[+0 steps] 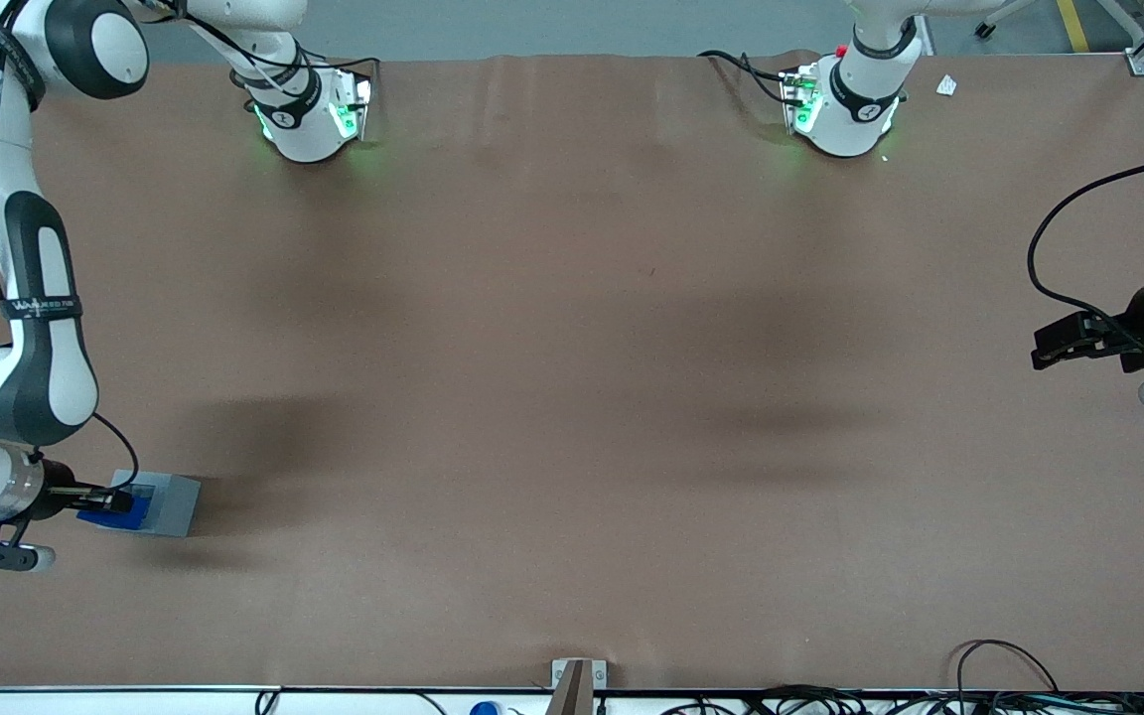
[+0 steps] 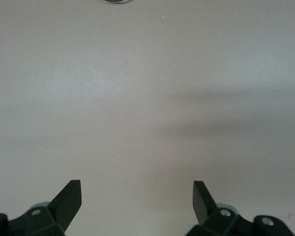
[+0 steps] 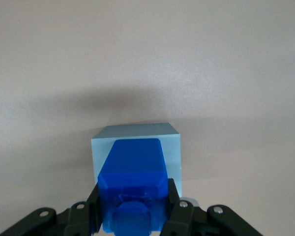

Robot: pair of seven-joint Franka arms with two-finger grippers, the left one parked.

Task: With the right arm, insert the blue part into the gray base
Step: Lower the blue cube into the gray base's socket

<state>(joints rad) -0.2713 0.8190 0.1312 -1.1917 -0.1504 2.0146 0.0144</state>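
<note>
Brown table covering (image 1: 572,397) spreads wide, and at the working arm's end the right arm (image 1: 31,328) reaches low. Its gripper (image 3: 132,211) pinches the blue part (image 3: 132,189) between both fingers — held over the gray base (image 3: 136,135), seemingly partway into the recess — the depth is hard to judge.

one blue part (image 1: 115,511), held between the closed fingers of the one working gripper (image 1: 107,499) at the lower left of the front frame. one gray base (image 1: 169,502) just beside and touching it there. two robot bases (image 1: 309,109) with green lights along the top edge. one brown table (image 1: 572,397) under everything.
</note>
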